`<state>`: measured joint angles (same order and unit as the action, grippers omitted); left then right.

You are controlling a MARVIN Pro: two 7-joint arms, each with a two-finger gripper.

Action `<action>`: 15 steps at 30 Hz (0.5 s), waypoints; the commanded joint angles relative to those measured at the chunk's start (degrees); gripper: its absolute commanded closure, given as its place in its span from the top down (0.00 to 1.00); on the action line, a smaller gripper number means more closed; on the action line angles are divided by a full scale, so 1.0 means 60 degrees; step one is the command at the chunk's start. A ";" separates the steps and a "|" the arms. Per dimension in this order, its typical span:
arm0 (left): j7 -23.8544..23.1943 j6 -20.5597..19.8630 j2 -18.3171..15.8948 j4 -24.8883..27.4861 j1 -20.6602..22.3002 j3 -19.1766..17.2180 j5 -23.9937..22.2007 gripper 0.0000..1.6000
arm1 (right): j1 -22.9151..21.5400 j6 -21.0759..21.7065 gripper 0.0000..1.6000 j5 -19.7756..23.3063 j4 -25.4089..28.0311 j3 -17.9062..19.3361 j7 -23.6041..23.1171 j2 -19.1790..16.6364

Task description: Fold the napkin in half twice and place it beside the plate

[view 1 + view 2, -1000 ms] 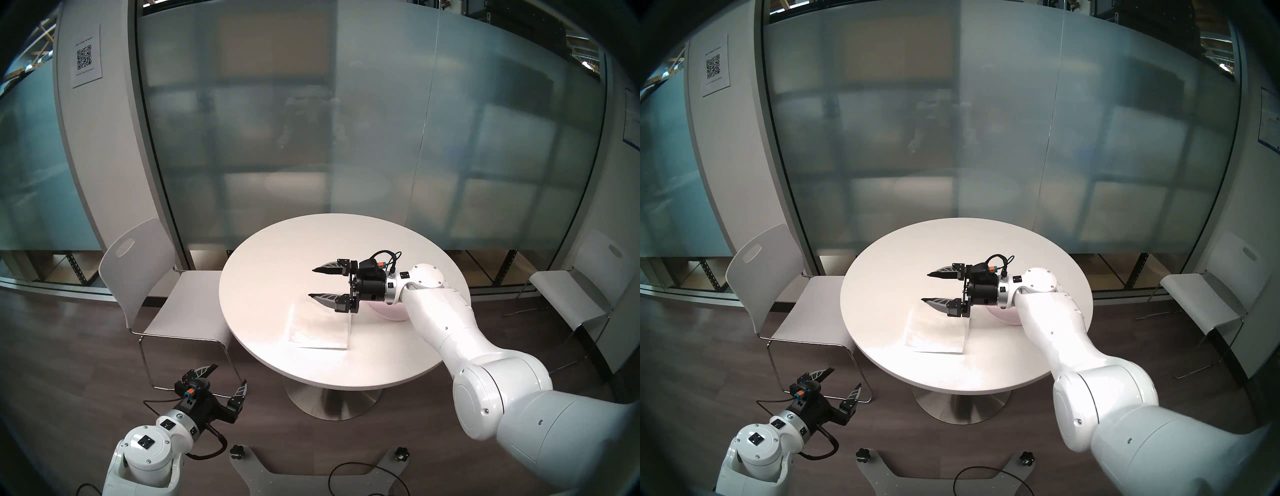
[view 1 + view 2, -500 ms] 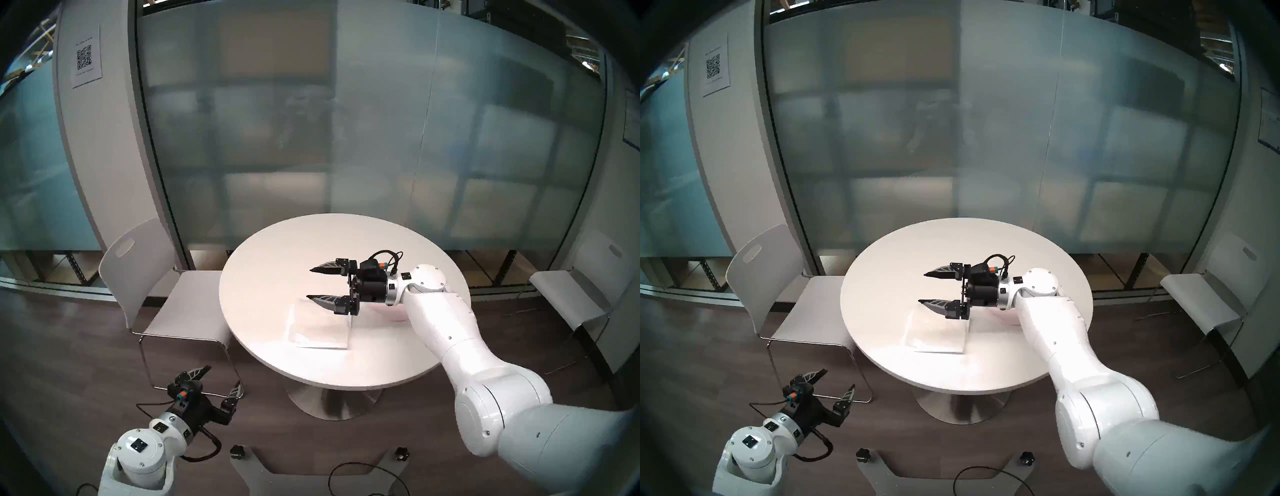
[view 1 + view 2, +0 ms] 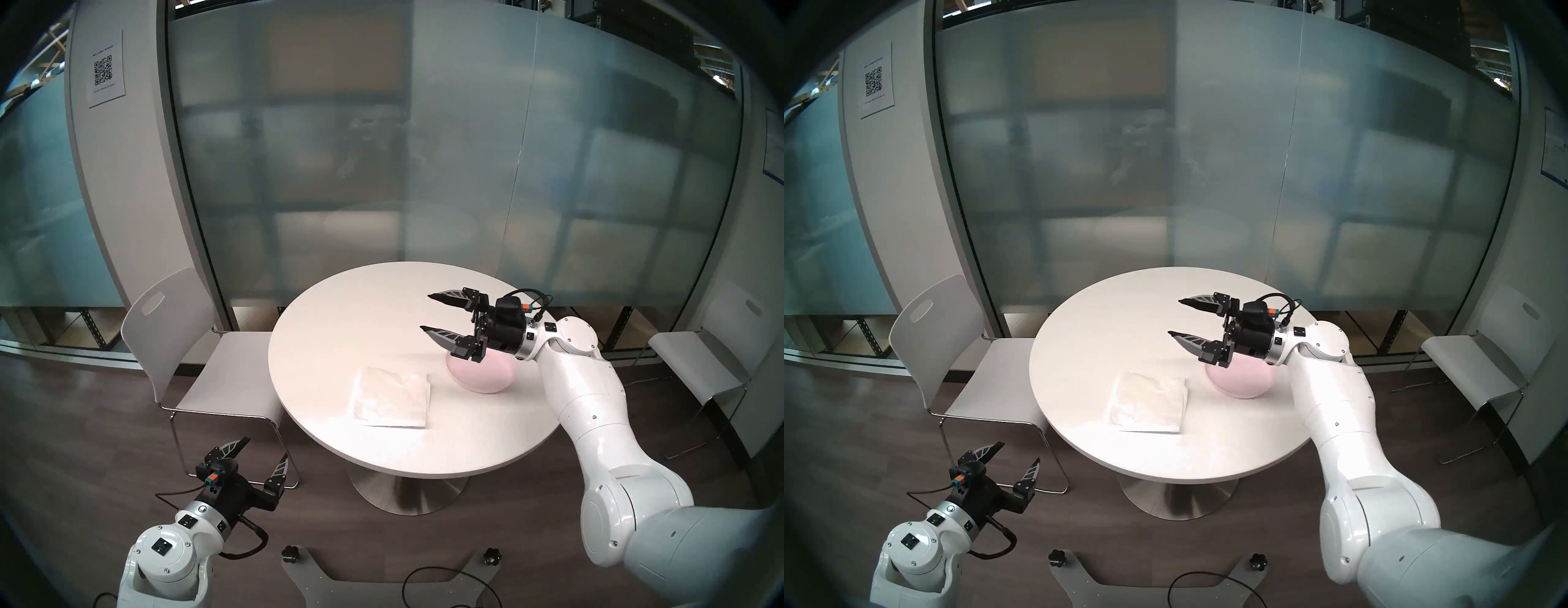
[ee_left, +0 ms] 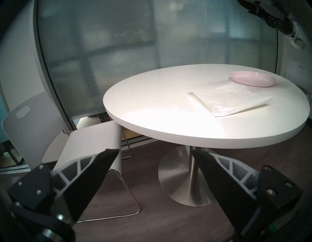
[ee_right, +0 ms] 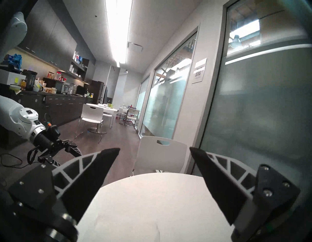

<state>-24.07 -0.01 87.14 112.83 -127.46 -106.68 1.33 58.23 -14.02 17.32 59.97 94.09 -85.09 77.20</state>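
The white napkin (image 3: 391, 397) lies folded flat on the round white table (image 3: 339, 331), left of the pale pink plate (image 3: 483, 373). They sit close but apart. Both also show in the head right view: napkin (image 3: 1148, 402), plate (image 3: 1242, 380); and in the left wrist view: napkin (image 4: 228, 99), plate (image 4: 251, 80). My right gripper (image 3: 425, 312) is open and empty, raised above the plate's far side, fingers pointing left. My left gripper (image 3: 264, 448) is open and empty, just above table height, left of the table's front edge.
A white chair (image 3: 186, 361) stands at the table's left and another chair (image 3: 704, 365) at the right. A frosted glass wall (image 3: 424, 170) runs behind. The table's steel pedestal (image 3: 407, 488) stands on dark floor, with the robot's base plate (image 3: 390, 590) and cables nearby.
My right gripper, open throughout, has risen from above the napkin and moved right and back, uncovering the plate. My left arm has drawn slightly back and left. The napkin has not moved.
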 commanded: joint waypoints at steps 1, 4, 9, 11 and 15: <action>0.0137 0.0287 0.0261 0.0564 -0.0055 -0.0156 -0.0299 1.00 | 0.0844 0.0302 1.00 0.0743 0.0920 0.0916 0.0044 -0.0296; 0.0212 0.0376 0.0361 0.0739 -0.0094 -0.0250 -0.0422 1.00 | 0.1267 0.0444 1.00 0.0905 0.1135 0.1308 0.0103 -0.0395; 0.0325 0.0497 0.0508 0.0997 -0.0196 -0.0426 -0.0620 1.00 | 0.1844 0.0678 1.00 0.1096 0.1390 0.1952 0.0144 -0.0542; 0.0375 0.0546 0.0572 0.1078 -0.0257 -0.0507 -0.0696 1.00 | 0.2160 0.0780 1.00 0.1152 0.1517 0.2238 0.0171 -0.0611; 0.0465 0.0632 0.0713 0.1185 -0.0401 -0.0649 -0.0848 1.00 | 0.2688 0.1015 1.00 0.1297 0.1748 0.2848 0.0240 -0.0639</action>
<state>-21.90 2.21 89.87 117.13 -128.61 -109.47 -2.15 68.61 -9.92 22.50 67.08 106.27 -84.24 74.34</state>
